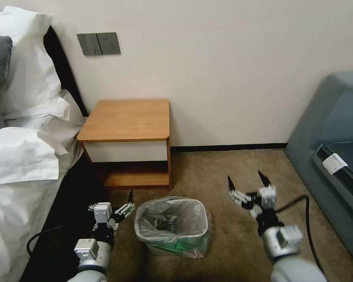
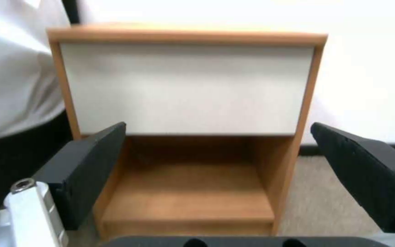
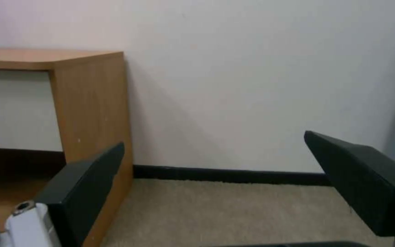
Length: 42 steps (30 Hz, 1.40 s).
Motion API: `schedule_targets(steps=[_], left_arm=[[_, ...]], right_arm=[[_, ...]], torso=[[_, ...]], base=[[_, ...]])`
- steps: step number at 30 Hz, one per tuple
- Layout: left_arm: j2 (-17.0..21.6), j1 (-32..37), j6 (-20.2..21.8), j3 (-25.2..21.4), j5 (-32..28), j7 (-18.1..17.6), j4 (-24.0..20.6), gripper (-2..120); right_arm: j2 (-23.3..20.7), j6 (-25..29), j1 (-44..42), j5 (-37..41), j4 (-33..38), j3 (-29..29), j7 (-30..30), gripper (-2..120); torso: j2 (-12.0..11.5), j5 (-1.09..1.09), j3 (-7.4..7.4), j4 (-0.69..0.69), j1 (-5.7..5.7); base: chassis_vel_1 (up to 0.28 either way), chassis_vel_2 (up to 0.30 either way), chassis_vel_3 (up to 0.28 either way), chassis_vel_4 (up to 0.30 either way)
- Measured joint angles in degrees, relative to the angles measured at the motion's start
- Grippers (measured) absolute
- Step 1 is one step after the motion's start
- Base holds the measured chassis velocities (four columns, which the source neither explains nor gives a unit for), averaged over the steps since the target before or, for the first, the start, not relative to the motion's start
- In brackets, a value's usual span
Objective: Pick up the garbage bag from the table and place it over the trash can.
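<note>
The garbage bag (image 1: 192,219), crinkly translucent grey plastic, lines the trash can (image 1: 176,243) and folds out over its rim; the bin's greenish body shows through it. The bin stands on the carpet in front of the table (image 1: 127,119), whose wooden top is bare. My left gripper (image 1: 113,200) hovers open just left of the bin, holding nothing. In the left wrist view the left gripper (image 2: 218,125) faces the table (image 2: 183,89) and its drawer front. To the right of the bin my right gripper (image 1: 245,176) is open and holds nothing. The right wrist view has the right gripper (image 3: 213,138) beside the table's side (image 3: 92,113).
A bed with white bedding (image 1: 23,156) runs along the left, close to my left arm. A grey-blue sofa (image 1: 333,129) stands at the right. Bare carpet (image 1: 223,164) lies between the table and the sofa. The wall (image 1: 223,78) is right behind the table.
</note>
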Motion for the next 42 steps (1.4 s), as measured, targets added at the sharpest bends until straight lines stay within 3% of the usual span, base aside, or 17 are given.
schedule_targets(steps=[8, 19, 42], left_arm=[[-1.2, 2.8, -1.0, -1.5, 1.0, 2.0, -3.6, 100], [-3.2, 5.0, -1.8, -3.9, 1.2, 2.7, -5.2, 100], [-2.7, 5.1, -0.1, -4.8, -1.2, 3.6, -5.9, 100]], right_arm=[[4.2, 2.8, -3.9, 0.0, 1.0, 3.4, -2.0, 100], [8.0, 5.0, -7.4, 0.1, 1.8, 7.7, -3.8, 100], [8.3, 5.5, -8.6, 0.7, 2.2, 9.3, -5.0, 100]], torso=[[0.0, 0.00, 0.00, 0.01, 0.00], [0.0, 0.00, 0.00, 0.01, 0.00], [0.0, 0.00, 0.00, 0.01, 0.00]], base=[[0.000, 0.000, 0.000, 0.000], [0.000, 0.000, 0.000, 0.000], [0.000, 0.000, 0.000, 0.000]])
